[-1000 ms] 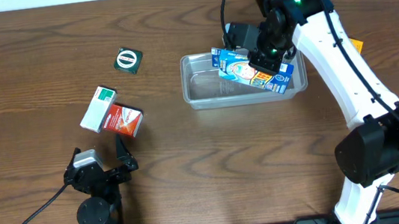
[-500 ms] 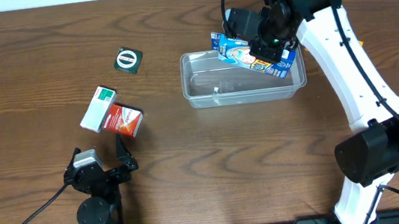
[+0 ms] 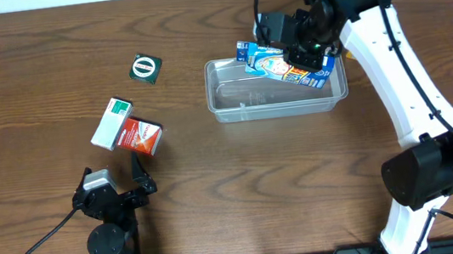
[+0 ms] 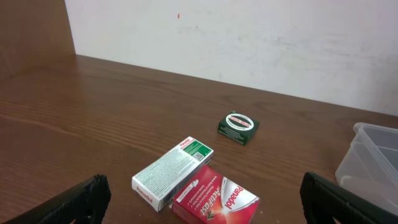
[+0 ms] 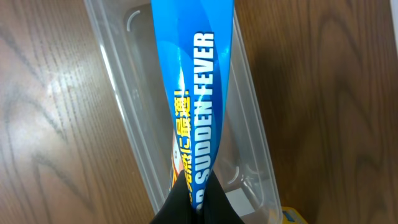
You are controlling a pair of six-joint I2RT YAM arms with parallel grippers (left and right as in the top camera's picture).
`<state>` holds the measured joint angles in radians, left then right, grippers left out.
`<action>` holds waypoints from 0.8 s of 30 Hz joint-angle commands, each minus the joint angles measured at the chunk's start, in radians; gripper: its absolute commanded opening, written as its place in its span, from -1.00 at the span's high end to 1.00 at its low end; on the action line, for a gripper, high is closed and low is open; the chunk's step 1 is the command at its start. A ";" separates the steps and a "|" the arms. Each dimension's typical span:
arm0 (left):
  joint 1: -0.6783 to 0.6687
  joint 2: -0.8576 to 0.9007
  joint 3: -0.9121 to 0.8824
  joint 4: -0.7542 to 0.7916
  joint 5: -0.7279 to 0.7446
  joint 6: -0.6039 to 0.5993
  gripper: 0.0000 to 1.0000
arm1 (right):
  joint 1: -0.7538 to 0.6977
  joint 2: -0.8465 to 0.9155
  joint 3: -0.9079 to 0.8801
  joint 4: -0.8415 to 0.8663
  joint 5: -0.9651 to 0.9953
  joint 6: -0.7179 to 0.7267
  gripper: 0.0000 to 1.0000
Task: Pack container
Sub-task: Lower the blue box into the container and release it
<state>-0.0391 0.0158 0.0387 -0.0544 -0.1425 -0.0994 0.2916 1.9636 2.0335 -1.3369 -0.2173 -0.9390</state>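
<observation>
Barely begun: right jaws pinch a blue box (image 3: 283, 62) over the empty container (image 3: 236, 102); three small boxes (image 3: 139, 136) wait left of it, left jaws wide.

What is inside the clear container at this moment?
The container floor that shows is bare. The blue box, shut in the right pincer, hangs over the far side and covers the floor beneath it.

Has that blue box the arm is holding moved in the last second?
Yes. The blue box, clamped in the right gripper, has shifted toward the far rim of the container, which stayed put.
</observation>
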 commanded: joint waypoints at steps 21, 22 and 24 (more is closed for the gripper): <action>0.005 0.002 -0.021 -0.033 -0.024 0.013 -0.96 | -0.064 0.079 -0.040 -0.025 -0.155 -0.087 0.19; 0.005 0.002 -0.021 -0.032 -0.024 0.013 -0.96 | -0.064 0.080 -0.040 -0.025 -0.154 -0.087 0.10; 0.005 0.002 -0.021 -0.033 -0.024 0.013 -0.96 | -0.064 0.080 -0.040 -0.025 -0.153 -0.086 -0.01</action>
<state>-0.0391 0.0162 0.0387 -0.0544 -0.1425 -0.0998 0.2317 2.0312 1.9968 -1.3621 -0.3485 -1.0214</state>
